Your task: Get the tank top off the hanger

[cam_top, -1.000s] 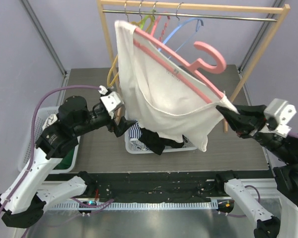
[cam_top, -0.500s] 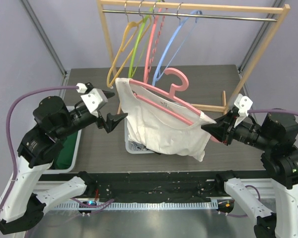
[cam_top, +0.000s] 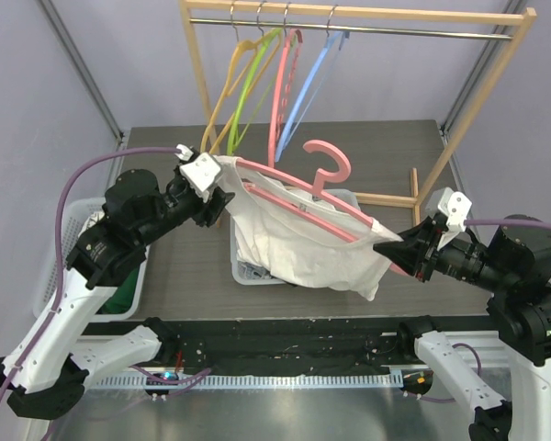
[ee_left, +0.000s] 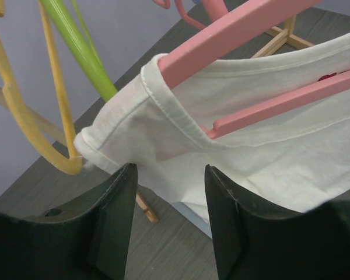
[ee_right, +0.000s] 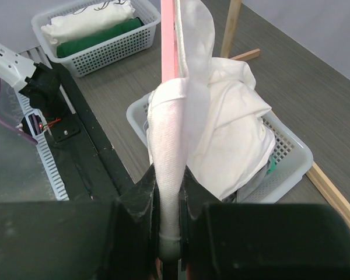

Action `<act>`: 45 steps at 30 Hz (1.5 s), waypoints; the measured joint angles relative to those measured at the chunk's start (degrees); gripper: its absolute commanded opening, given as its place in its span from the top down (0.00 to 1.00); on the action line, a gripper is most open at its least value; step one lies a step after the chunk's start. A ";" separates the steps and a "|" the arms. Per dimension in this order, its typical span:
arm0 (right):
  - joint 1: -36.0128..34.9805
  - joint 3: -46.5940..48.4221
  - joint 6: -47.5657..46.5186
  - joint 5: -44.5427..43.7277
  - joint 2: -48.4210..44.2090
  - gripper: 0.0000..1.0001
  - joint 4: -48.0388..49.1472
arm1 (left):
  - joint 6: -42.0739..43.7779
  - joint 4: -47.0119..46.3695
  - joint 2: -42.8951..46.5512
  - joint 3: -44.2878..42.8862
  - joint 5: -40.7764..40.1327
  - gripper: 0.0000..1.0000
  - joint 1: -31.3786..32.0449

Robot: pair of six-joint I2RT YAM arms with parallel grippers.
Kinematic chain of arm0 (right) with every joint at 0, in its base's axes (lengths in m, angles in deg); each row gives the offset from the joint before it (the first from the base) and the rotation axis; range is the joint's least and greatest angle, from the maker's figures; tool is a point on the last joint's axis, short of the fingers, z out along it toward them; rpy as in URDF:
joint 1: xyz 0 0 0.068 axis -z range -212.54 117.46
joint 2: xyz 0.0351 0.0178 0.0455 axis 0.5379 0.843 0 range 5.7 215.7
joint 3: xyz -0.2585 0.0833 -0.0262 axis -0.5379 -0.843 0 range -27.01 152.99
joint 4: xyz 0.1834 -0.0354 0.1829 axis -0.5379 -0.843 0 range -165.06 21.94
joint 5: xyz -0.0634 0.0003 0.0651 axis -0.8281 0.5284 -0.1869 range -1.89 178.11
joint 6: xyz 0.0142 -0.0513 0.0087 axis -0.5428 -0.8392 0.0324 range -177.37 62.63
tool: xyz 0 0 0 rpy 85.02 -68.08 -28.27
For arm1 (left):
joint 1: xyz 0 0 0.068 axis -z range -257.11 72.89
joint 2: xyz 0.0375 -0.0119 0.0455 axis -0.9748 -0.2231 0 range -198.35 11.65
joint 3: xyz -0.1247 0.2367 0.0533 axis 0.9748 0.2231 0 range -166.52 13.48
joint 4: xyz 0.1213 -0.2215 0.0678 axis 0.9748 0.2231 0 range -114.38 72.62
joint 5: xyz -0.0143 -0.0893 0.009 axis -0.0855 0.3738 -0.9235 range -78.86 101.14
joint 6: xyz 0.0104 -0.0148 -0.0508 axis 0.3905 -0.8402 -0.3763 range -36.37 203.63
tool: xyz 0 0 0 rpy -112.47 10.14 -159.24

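Note:
A white tank top [cam_top: 294,243] hangs on a pink hanger [cam_top: 326,165], tilted and held off the rail above a basket. My right gripper [cam_top: 386,248] is shut on the right end, where the fabric wraps over the hanger arm; in the right wrist view the gripper [ee_right: 170,181] pinches a strap of the tank top [ee_right: 221,128] against the hanger [ee_right: 167,35]. My left gripper [cam_top: 219,204] is at the left shoulder. In the left wrist view it [ee_left: 170,172] is open, its tips just short of the shoulder edge of the tank top [ee_left: 251,146], below the hanger [ee_left: 239,29].
A wooden clothes rack [cam_top: 349,13] at the back holds yellow, green, pink and blue hangers [cam_top: 257,83]. A white basket [cam_top: 248,271] of clothes sits under the tank top. Another basket [ee_right: 99,35] with white and green clothes stands at the table's left.
The hanger with the tank top has come down from high up to just above the basket. My left gripper has moved up to the left shoulder and its jaws have narrowed.

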 measured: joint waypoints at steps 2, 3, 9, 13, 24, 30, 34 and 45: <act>0.00 -0.33 0.17 0.24 -0.61 0.99 -0.28 | -0.31 -0.83 0.04 0.00 -0.61 0.52 -0.09; 0.00 -0.44 0.24 0.28 -0.74 0.99 -0.31 | -0.42 -1.18 0.04 -0.02 -0.63 0.52 -0.09; 0.00 -1.14 0.44 0.28 -0.83 0.99 -0.61 | -2.89 -1.84 -0.33 -1.05 -0.57 0.54 -0.20; 0.00 -1.20 0.61 0.31 -0.83 0.99 -0.61 | -6.45 -2.27 -0.37 -2.12 0.15 0.55 -0.35; 0.00 -1.25 1.84 1.16 -0.81 0.99 -0.37 | -14.01 -5.18 -2.29 -2.27 -0.09 0.65 -0.66; 0.00 -1.53 2.10 1.20 -0.81 0.99 -0.20 | -15.32 -5.46 -3.13 -2.27 0.74 0.80 -0.63; 0.00 -1.53 2.23 1.51 -0.81 0.99 -0.17 | -15.58 -5.53 -3.13 -2.25 1.09 1.00 -0.66; 0.00 -1.53 2.23 1.53 -0.81 0.99 -0.17 | -14.75 -5.44 -3.08 -2.32 0.04 1.00 -0.70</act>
